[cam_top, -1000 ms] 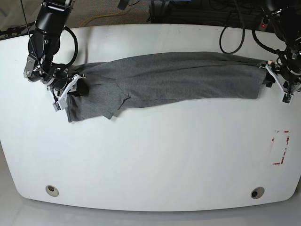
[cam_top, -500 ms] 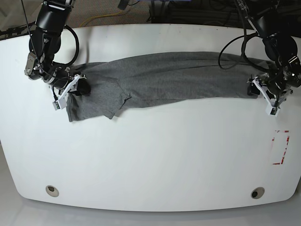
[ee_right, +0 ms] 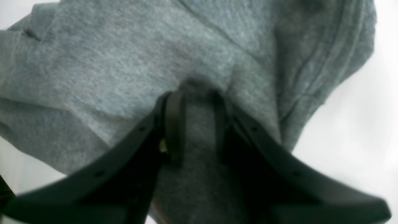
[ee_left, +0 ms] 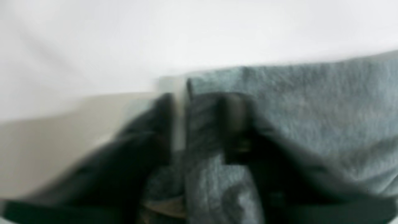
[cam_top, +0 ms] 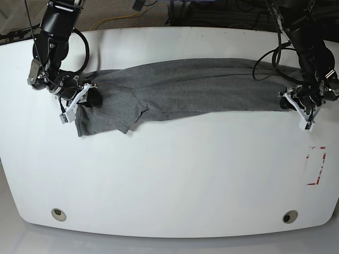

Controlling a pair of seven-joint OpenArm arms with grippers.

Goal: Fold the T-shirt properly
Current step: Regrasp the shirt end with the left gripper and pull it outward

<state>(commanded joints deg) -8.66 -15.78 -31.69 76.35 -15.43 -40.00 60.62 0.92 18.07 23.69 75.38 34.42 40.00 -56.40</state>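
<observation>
T-shirt point(cam_top: 190, 87), plain heather-grey soft knit, lies stretched across white table point(cam_top: 169, 174). Our left gripper point(cam_top: 296, 104) and right gripper point(cam_top: 85, 99): fingers clamped on cloth at opposite ends. We should keep tension even, moving both ends together.

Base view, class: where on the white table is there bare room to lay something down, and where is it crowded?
Bare: the wide stretch of table between the T-shirt and the near edge, up to the red marking. Crowded: the shirt's ends, at the right end effector and left end effector.
</observation>
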